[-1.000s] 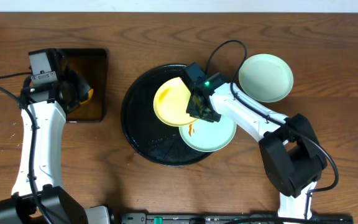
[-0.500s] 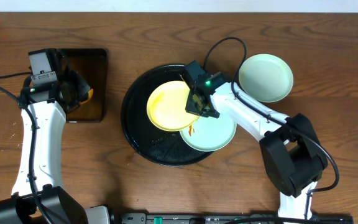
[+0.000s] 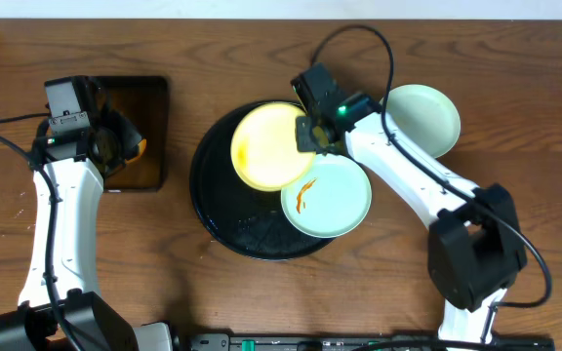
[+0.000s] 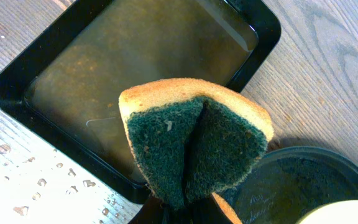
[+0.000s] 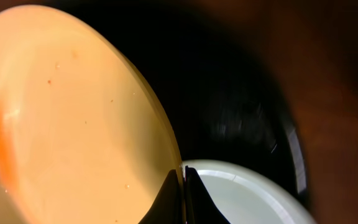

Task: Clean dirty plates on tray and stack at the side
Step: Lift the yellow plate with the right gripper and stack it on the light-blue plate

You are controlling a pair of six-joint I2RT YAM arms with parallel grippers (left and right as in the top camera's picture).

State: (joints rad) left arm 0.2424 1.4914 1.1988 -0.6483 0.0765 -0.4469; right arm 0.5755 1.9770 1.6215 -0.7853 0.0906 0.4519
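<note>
My right gripper [image 3: 309, 135] is shut on the right rim of the pale yellow plate [image 3: 271, 146], holding it tilted above the round black tray [image 3: 215, 210]. In the right wrist view the fingers [image 5: 183, 199] pinch that rim, and the yellow plate [image 5: 73, 124] shows an orange smear at its left. A mint plate [image 3: 327, 195] with orange streaks lies on the tray's right side. Another mint plate [image 3: 418, 120] sits on the table to the right. My left gripper [image 3: 115, 146] is shut on a folded green-and-yellow sponge [image 4: 191, 143].
A rectangular black tray [image 3: 149, 97] of brownish liquid sits at the left, under the sponge. Water drops spot the wood beside the rectangular tray [image 4: 17, 87]. The round tray's rim [image 4: 303, 186] shows in the left wrist view.
My right gripper closed on the yellow plate's rim and carried it up and toward the back. The streaked mint plate is now mostly uncovered. The left arm has not moved.
</note>
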